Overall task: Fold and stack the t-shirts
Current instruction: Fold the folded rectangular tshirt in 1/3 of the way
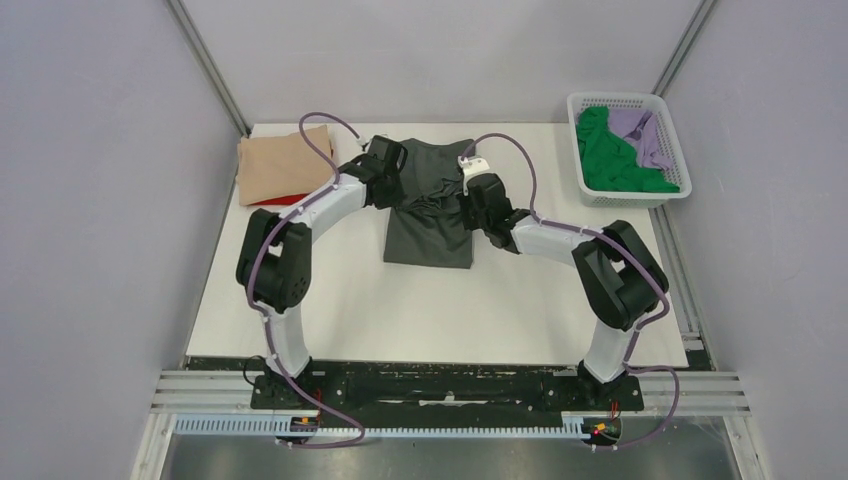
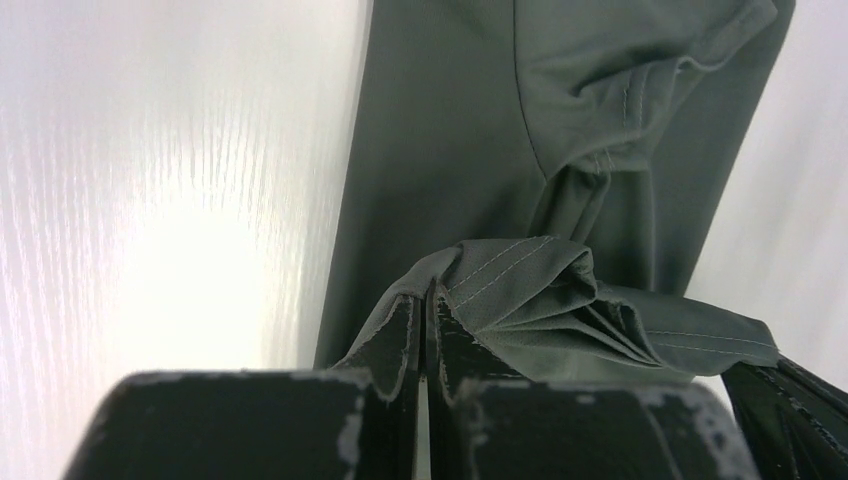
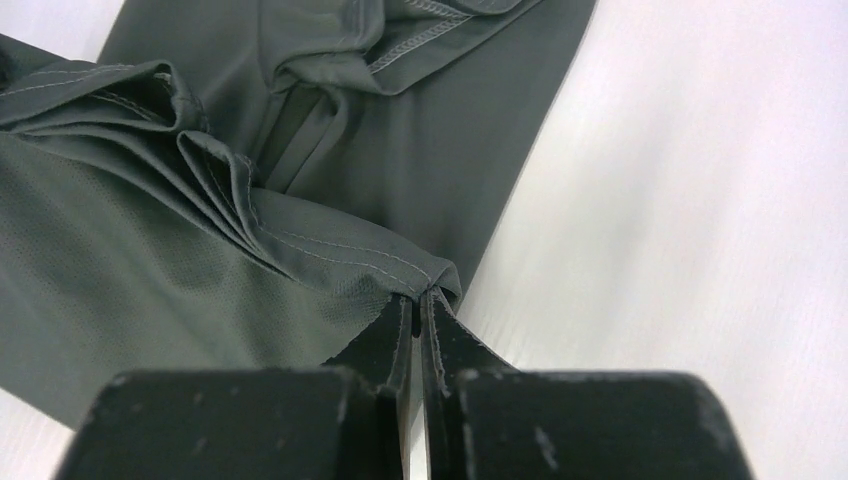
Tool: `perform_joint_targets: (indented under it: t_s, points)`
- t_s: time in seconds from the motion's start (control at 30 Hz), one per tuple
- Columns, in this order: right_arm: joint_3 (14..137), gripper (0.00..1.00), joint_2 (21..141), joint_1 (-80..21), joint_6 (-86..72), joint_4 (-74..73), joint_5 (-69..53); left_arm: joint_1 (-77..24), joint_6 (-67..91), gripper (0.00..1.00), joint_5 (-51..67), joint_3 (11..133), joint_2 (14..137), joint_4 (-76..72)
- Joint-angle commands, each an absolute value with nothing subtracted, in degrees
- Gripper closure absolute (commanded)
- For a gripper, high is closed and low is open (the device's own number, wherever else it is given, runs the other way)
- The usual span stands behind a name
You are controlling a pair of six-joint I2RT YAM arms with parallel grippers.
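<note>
The dark grey short-sleeved cloth t-shirt (image 1: 428,240) is laid in the middle of the white worktop (image 1: 440,310), narrowed into a long strip, with its far part bunched between the two arms. In the left wrist view, a gathered, stitched hem is seen pinched in the left end effector (image 2: 425,305), whose jaws are pressed together on the cloth. In the right wrist view, another stitched edge is clamped in the same way by the right end effector (image 3: 421,303).

Neither grip can be made out from overhead. Only that view shows the other shirts. A folded tan t-shirt (image 1: 285,160) is seen at the far left, with a red t-shirt (image 1: 272,202) showing as a sliver beneath it. A crumpled green t-shirt (image 1: 610,165) and a lilac t-shirt (image 1: 640,130) are seen in the white plastic lattice basket (image 1: 628,100) at the far right. Five shirts, two end effectors and one basket are counted.
</note>
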State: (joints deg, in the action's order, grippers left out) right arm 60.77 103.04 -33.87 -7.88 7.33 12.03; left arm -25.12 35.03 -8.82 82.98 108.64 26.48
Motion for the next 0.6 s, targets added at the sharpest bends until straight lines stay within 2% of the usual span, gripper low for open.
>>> perform_joint_targets:
  t_s: [0.0, 0.1, 0.17, 0.2, 0.27, 0.3, 0.33, 0.4, 0.47, 0.5, 0.57]
  points:
    - [64.77, 1.0, 105.68, -31.7, -7.09, 10.55, 9.72, -24.23, 31.83, 0.95, -8.24, 88.39, 112.83, 25.67]
    - [66.92, 0.98, 108.34, -30.83, -6.81, 10.47, 9.81, -23.81, 31.89, 0.87, -7.76, 90.97, 115.46, 25.9]
    - [68.64, 0.9, 110.28, -30.1, -7.19, 10.55, 9.09, -23.47, 33.02, 0.75, -9.14, 92.92, 116.83, 27.24]
    - [69.87, 0.78, 111.3, -29.74, -7.59, 10.37, 8.69, -23.37, 33.14, 0.6, -9.51, 93.65, 117.14, 27.63]
    - [72.24, 0.59, 112.45, -28.89, -7.96, 9.96, 8.1, -23.15, 33.0, 0.5, -10.61, 94.98, 116.9, 27.73]
    - [73.33, 0.43, 112.52, -28.54, -7.97, 9.46, 8.28, -23.04, 32.65, 0.36, -11.23, 95.83, 116.47, 28.0]
    - [73.8, 0.33, 112.22, -28.27, -7.94, 9.02, 8.67, -22.99, 32.29, 0.21, -11.91, 96.35, 115.52, 28.29]
    - [72.78, 0.22, 110.04, -28.19, -7.77, 8.77, 9.32, -23.0, 31.69, 0.01, -12.65, 95.85, 112.98, 28.2]
    - [69.75, 0.07, 107.1, -28.25, -8.48, 9.09, 9.67, -23.09, 31.36, 0.0, -12.72, 93.32, 109.8, 27.38]
    - [67.87, 0.02, 105.64, -28.21, -8.81, 9.59, 9.24, -22.99, 31.33, 0.0, -12.74, 91.58, 108.17, 27.25]
    - [62.62, 0.02, 101.97, -28.21, -9.35, 11.62, 6.85, -23.06, 31.71, 0.0, -11.95, 87.78, 105.07, 27.2]
